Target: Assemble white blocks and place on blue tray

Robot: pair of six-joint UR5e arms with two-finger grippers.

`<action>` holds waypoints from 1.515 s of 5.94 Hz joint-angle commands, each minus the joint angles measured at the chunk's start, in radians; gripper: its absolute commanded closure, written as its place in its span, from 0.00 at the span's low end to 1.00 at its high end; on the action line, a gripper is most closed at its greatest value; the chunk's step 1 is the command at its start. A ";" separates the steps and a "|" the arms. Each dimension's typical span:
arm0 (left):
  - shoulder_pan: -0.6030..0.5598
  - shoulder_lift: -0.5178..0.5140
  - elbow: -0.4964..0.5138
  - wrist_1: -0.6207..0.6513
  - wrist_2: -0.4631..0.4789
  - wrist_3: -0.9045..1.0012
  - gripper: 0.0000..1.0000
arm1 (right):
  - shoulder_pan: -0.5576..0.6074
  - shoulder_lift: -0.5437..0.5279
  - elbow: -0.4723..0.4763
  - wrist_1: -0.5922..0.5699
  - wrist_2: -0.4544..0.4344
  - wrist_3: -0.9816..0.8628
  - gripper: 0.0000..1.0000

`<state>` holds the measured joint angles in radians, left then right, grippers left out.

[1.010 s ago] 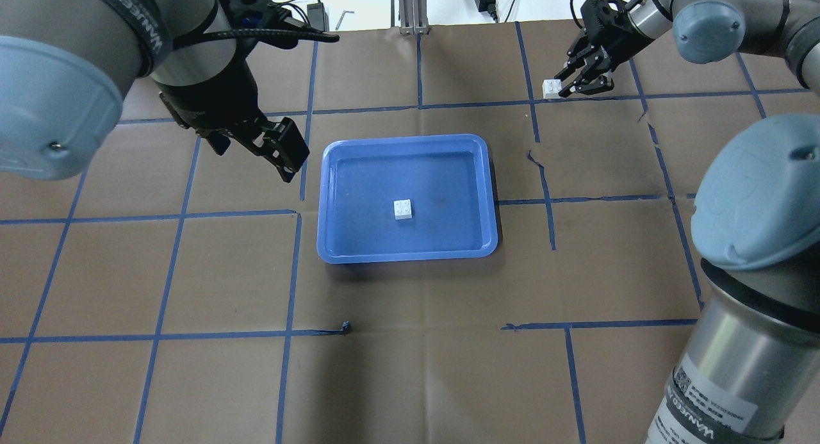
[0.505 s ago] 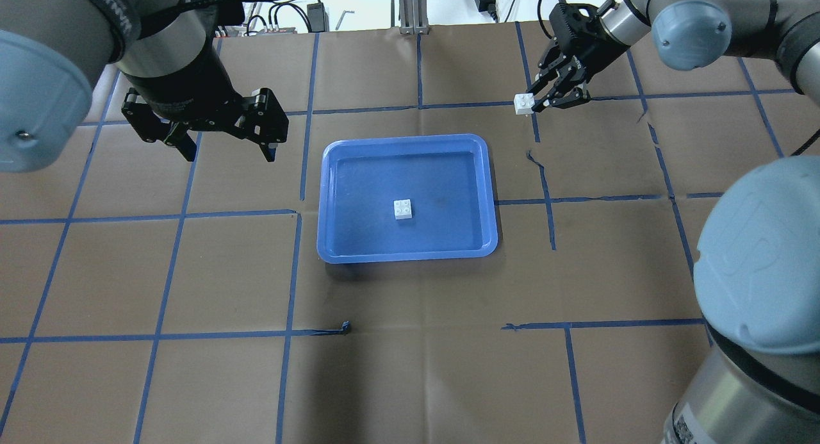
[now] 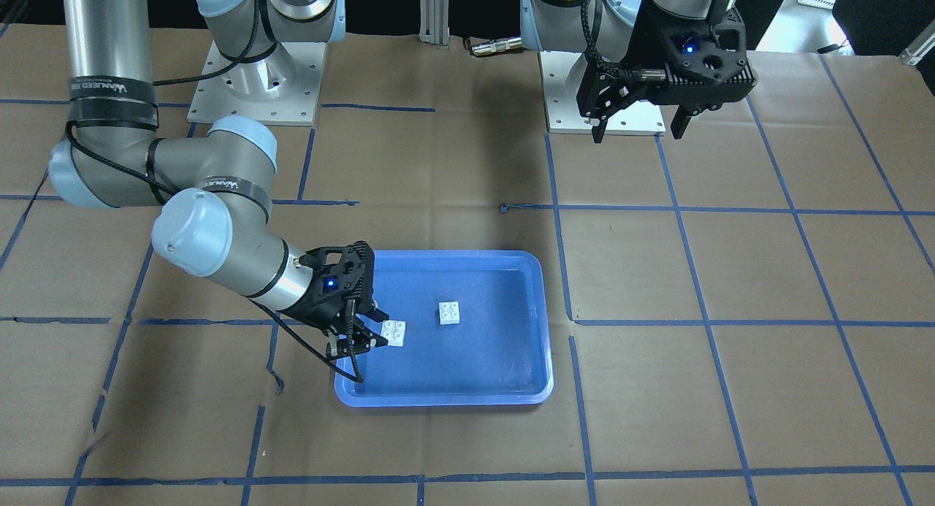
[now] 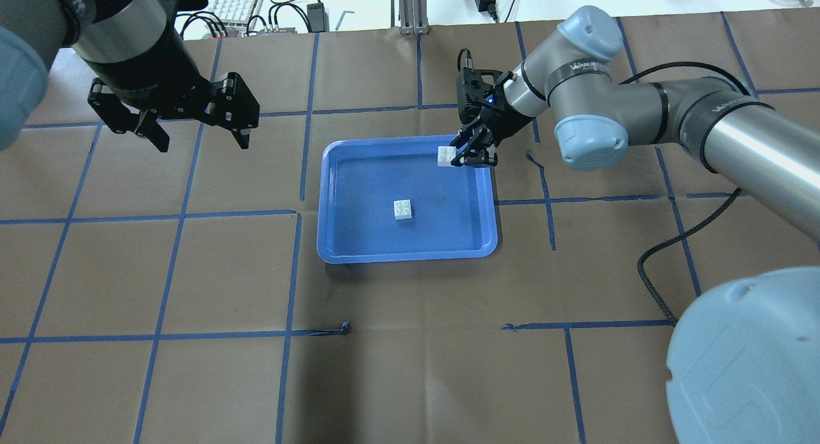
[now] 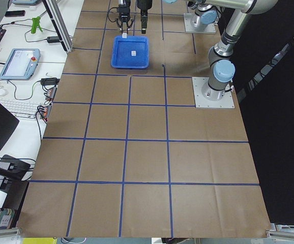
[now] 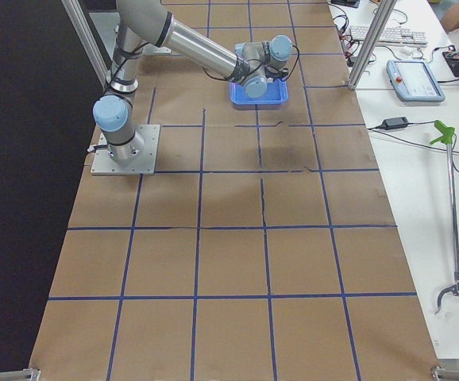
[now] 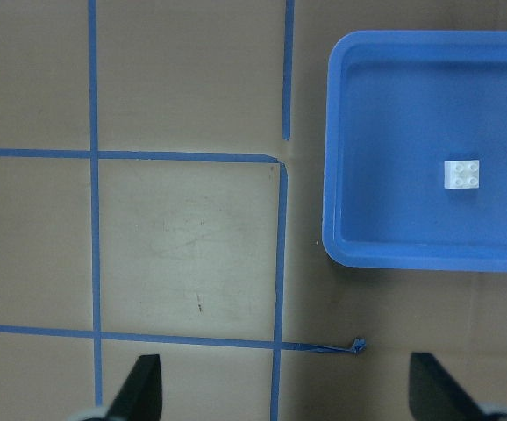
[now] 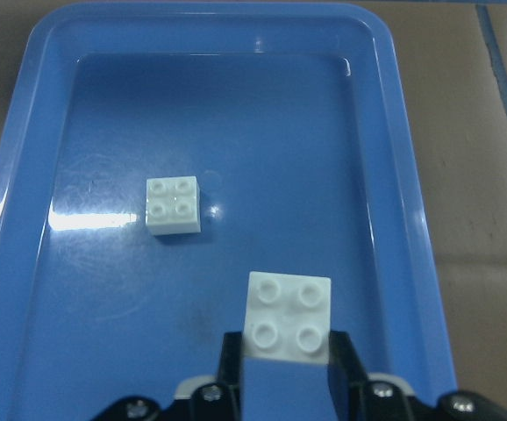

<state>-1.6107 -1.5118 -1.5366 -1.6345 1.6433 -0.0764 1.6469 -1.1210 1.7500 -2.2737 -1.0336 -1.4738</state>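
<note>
Brown and crossed by blue tape lines (image 4: 160,336), the desk (image 4: 410,380) carries the blue tray (image 4: 407,259) in its middle, and one white block (image 4: 403,209) rests studs-up at the tray's centre. The right claw (image 4: 464,158) is closed narrowly on the second white block (image 4: 446,156) and holds it, also studs-up, above the tray's far right corner, so the resting block lies to the left of the held one and nearer to the robot. The left claw (image 4: 202,141) hangs wide and empty over the desk, well apart from the tray on its left side.
</note>
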 commanded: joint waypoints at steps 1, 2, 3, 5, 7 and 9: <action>0.009 0.007 -0.002 -0.001 0.000 0.006 0.01 | 0.025 0.009 0.122 -0.157 0.000 0.047 0.68; 0.009 0.009 -0.002 -0.001 0.003 0.004 0.01 | 0.033 0.009 0.164 -0.188 0.000 0.047 0.68; 0.009 0.010 -0.002 -0.002 0.003 0.004 0.01 | 0.053 0.023 0.164 -0.196 0.000 0.047 0.68; 0.009 0.012 -0.002 -0.002 0.004 0.004 0.01 | 0.067 0.059 0.164 -0.245 -0.002 0.047 0.68; 0.009 0.012 -0.005 -0.004 0.003 0.006 0.01 | 0.067 0.056 0.161 -0.247 0.001 0.049 0.68; 0.009 0.013 -0.005 -0.004 0.004 0.006 0.01 | 0.067 0.058 0.163 -0.245 0.036 0.050 0.68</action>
<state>-1.6014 -1.4992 -1.5415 -1.6382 1.6471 -0.0706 1.7134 -1.0639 1.9119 -2.5197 -1.0206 -1.4240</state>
